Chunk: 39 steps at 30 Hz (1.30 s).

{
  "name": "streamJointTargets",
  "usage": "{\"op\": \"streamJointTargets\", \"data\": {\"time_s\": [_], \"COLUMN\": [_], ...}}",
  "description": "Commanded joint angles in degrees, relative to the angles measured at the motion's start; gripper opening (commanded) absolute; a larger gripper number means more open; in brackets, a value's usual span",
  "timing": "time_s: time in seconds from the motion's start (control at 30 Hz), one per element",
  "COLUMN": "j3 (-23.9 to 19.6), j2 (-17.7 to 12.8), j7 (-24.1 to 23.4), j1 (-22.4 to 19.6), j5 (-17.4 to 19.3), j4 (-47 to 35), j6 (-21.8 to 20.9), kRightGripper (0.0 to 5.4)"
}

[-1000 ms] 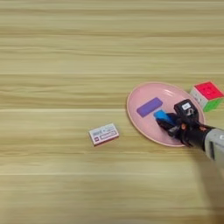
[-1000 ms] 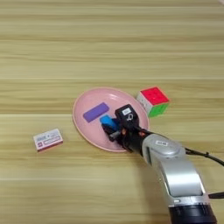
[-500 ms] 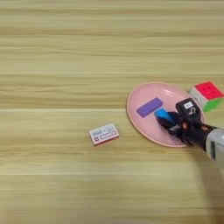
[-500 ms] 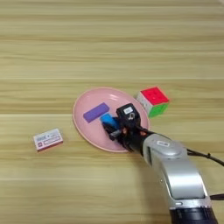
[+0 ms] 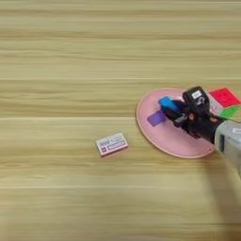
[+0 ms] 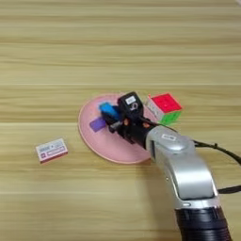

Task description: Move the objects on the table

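Two small bars sit over the pink plate (image 6: 101,143) on the wooden table (image 5: 70,56). The blue bar (image 6: 109,111) is pinched in the pincer (image 6: 114,121) at the end of the silver right arm (image 6: 186,174), which reaches in from the lower right; the black fingers are closed narrowly on the bar's right end, and the bar looks raised above the plate, tilted down to the right. The purple bar (image 6: 98,124) lies flat on the plate just below and to the left of the blue one, partly hidden by the fingers. A multicoloured puzzle cube (image 6: 164,107) stands on the table just beside the plate's right rim, behind the arm. A white-and-red printed box (image 6: 51,150) lies on the table to the left of the plate, apart from it.
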State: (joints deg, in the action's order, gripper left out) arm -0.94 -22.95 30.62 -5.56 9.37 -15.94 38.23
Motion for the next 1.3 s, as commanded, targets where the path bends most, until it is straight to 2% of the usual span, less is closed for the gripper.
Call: {"op": "streamJointTargets", "data": {"time_s": [0.03, 0.23, 0.5, 1.07, 1.17, 1.3], "j3": [0.8, 3.0, 6.6, 13.8, 14.3, 15.2], "j2": [0.9, 4.3, 8.3, 16.1, 17.0, 18.4], "j7": [-1.4, -1.5, -1.8, -4.3, -4.9, -6.0], "j1": [-6.2, -10.6, -13.9, -14.7, -15.4, -16.6], "j5": [0.1, 0.9, 0.7, -1.7, -2.3, -4.3], "j4": [-1.8, -1.0, 1.5, 8.0, 10.3, 17.4], "j6": [-2.7, -2.5, -2.3, -7.2, -8.0, -10.5], "kRightGripper": [1.41, 1.41, 1.41, 1.41, 1.41, 1.41]}}
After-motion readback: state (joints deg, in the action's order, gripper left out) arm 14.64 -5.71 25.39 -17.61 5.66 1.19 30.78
